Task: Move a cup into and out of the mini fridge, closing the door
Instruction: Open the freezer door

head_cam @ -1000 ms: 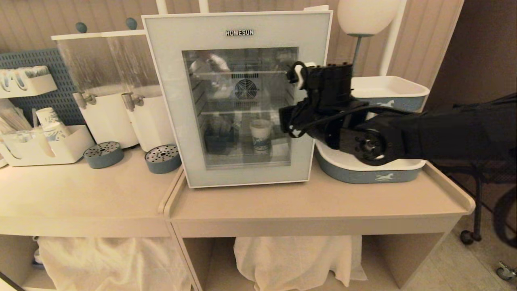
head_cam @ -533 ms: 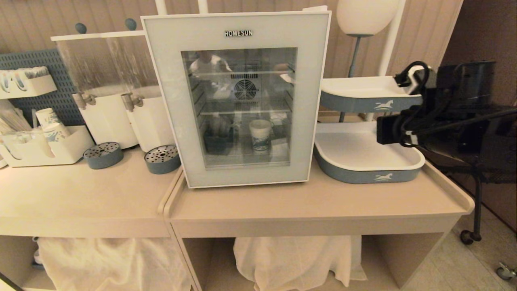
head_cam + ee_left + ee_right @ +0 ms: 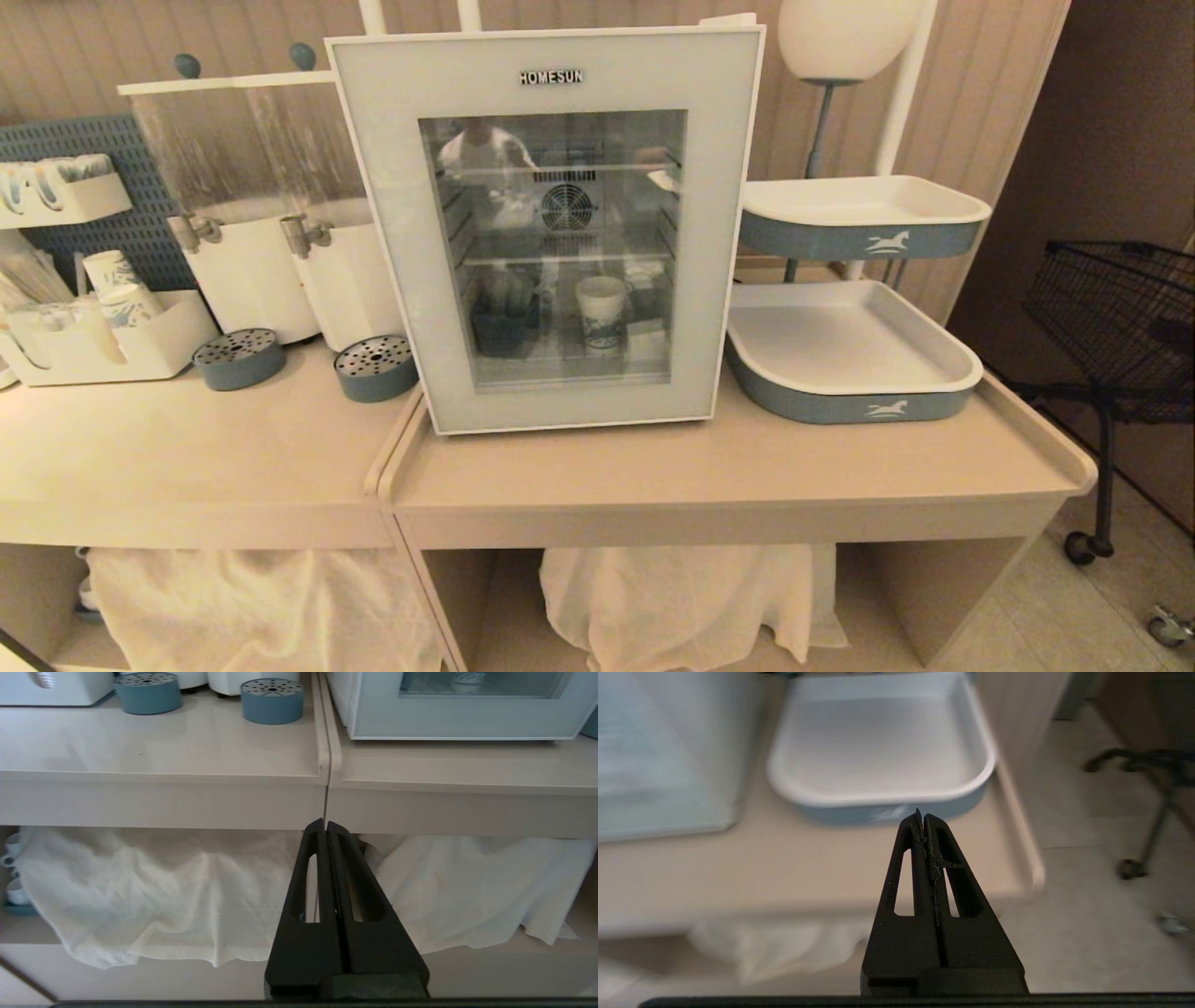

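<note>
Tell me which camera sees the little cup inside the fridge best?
The head view: the cup shows whole through the closed door. The left wrist view catches only its bottom at the frame's edge. The right wrist view doesn't show it.

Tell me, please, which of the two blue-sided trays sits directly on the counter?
The lower tray, right of the fridge; the upper tray is raised on a stand.

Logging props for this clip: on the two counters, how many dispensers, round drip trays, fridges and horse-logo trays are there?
Drink dispensers: 2
Round blue drip trays: 2
Mini fridge: 1, door shut, cup inside
Horse-logo trays: 2
Total: 7
</note>
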{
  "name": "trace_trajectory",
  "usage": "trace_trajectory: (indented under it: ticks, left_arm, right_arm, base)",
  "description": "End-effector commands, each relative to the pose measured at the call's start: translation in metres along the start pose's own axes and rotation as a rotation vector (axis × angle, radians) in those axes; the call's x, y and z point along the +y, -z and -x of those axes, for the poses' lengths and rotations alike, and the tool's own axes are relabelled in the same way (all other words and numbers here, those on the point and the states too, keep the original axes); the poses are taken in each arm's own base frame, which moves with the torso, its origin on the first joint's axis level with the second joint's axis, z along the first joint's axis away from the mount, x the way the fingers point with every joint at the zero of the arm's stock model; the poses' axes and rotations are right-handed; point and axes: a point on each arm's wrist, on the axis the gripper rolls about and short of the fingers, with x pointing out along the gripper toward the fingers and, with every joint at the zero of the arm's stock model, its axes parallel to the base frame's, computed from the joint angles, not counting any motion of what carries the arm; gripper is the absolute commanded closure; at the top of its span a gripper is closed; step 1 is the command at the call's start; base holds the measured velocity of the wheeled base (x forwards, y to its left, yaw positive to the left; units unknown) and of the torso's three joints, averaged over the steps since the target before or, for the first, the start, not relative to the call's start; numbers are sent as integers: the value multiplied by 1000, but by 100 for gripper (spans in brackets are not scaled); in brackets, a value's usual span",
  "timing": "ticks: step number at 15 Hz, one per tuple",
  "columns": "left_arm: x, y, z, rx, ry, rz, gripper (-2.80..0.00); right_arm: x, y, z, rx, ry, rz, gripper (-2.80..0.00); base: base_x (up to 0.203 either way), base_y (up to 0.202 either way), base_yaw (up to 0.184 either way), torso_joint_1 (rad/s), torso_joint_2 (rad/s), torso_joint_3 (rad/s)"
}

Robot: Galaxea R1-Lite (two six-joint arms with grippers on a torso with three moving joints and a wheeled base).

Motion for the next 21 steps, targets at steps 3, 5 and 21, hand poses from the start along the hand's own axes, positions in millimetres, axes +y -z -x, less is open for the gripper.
trace_trajectory:
  ticks: [3, 5, 21]
  left_arm:
    - [0, 0, 0, 0, 1, 1, 0]
    - [0, 0, 0, 1, 1, 1, 0]
    - [0, 0, 0, 1, 1, -1, 0]
  right_arm:
    - [16, 30, 107, -61, -205, -12, 0]
    - [23, 50, 140, -56, -292, -15, 0]
    - [21, 211, 135, -157, -37, 1, 0]
  base:
    - [0, 0, 0, 0, 0, 0]
    - [0, 0, 0, 0, 0, 0]
    - [0, 0, 0, 0, 0, 0]
